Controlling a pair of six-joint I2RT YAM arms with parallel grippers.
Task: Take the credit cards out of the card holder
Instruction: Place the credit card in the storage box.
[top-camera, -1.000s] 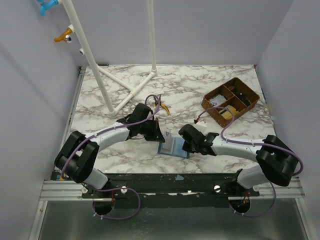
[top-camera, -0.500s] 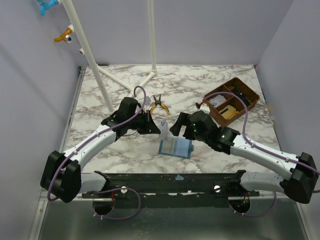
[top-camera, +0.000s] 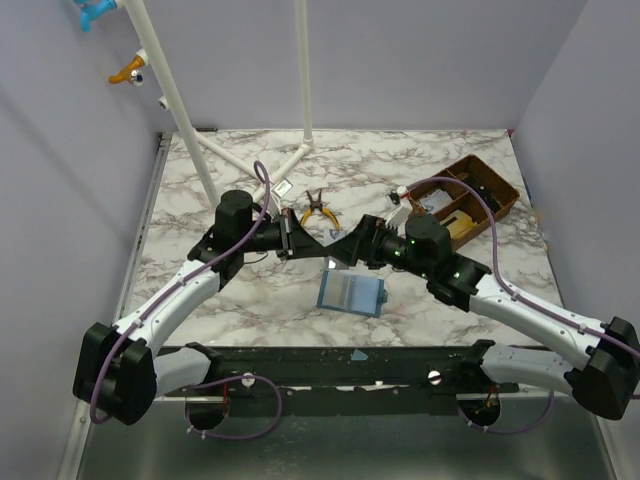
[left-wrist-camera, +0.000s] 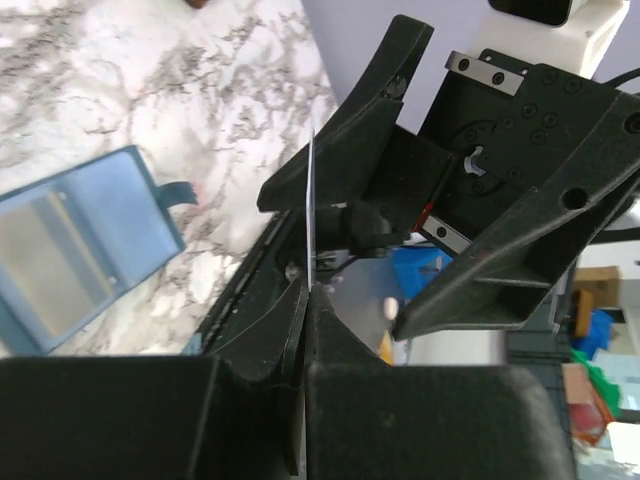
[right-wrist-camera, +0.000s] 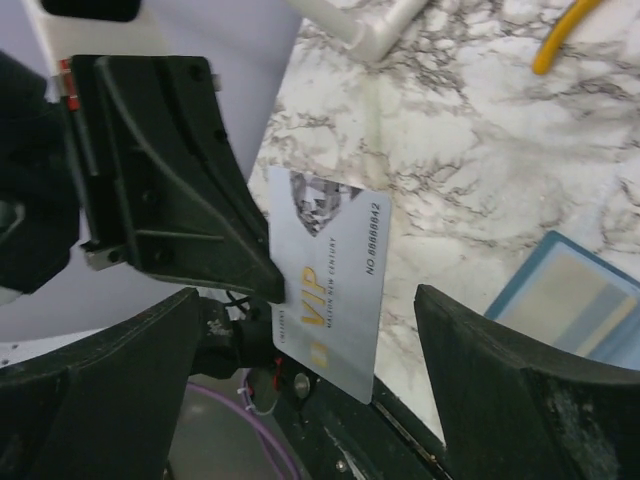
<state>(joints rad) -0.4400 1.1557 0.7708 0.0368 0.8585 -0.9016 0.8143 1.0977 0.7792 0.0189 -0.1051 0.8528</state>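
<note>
The card holder (top-camera: 352, 293) lies open and flat on the marble table, blue with a paler inside; it also shows in the left wrist view (left-wrist-camera: 70, 262) and the right wrist view (right-wrist-camera: 578, 300). My left gripper (top-camera: 300, 243) (left-wrist-camera: 308, 298) is shut on a silver credit card marked VIP (right-wrist-camera: 330, 298), held in the air behind the holder. That card is a thin edge-on line (left-wrist-camera: 311, 205) in the left wrist view. My right gripper (top-camera: 346, 248) (right-wrist-camera: 320, 395) is open. Its fingers stand either side of the card's free end with a gap on both sides.
A brown compartment tray (top-camera: 495, 205) sits at the back right. Yellow-handled pliers (top-camera: 318, 208) lie behind the grippers. A white pipe frame (top-camera: 262, 180) stands at the back left. The table's near edge and black rail run just below the card holder.
Both grippers rose from the card holder and moved back. The left one drew the card up out of it. The right gripper went from shut to open and now faces the card.
</note>
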